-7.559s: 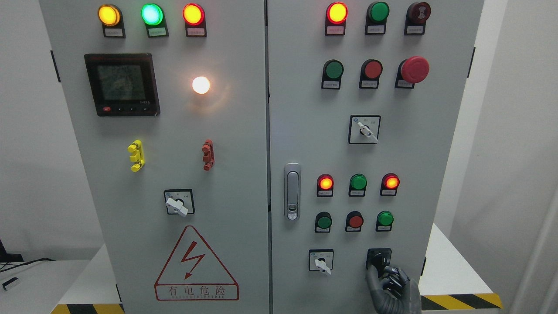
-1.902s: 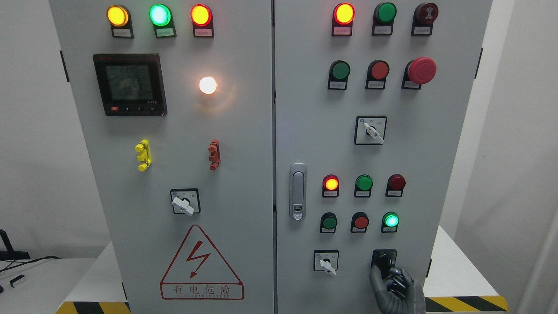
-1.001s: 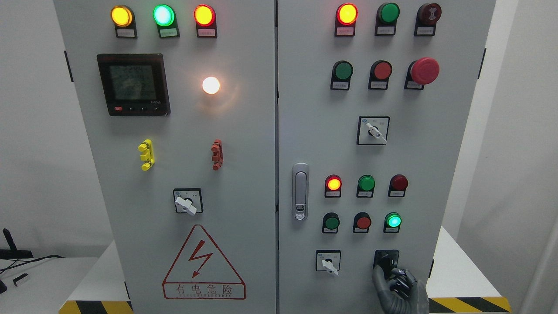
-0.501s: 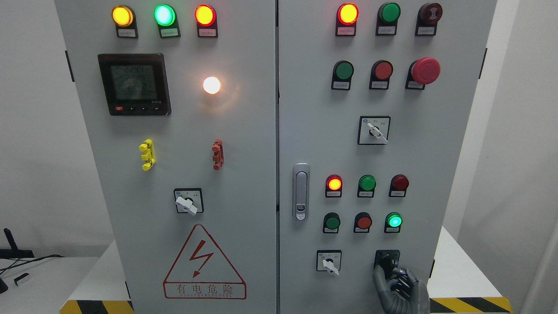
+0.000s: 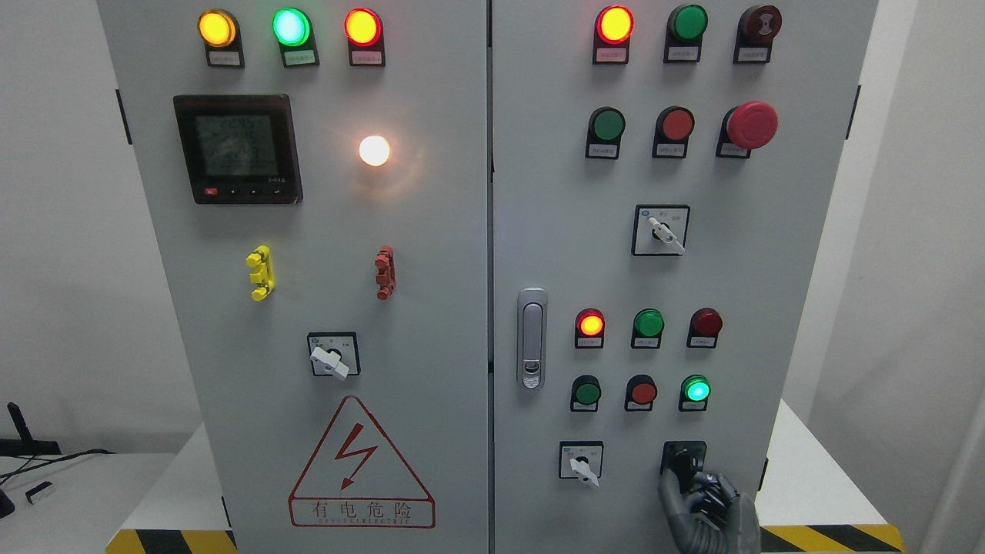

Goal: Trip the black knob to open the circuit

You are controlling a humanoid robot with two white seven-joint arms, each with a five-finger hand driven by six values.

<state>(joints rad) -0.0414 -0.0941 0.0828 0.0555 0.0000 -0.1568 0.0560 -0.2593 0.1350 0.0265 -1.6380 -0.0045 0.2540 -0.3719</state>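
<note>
White surface with a striped black-and-yellow edge, carrying a tall grey sheet-metal control cabinet. Low on the right door, a small black rotary knob in a square black plate — grey segmented right hand reaching upward, fingers clamped on it.

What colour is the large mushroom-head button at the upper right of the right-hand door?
Red; the mushroom-head button shows plainly in the head view.

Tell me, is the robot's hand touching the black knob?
Touching. In the head view, the right hand reaches up and its fingers overlap the black knob with no visible gap.
</note>
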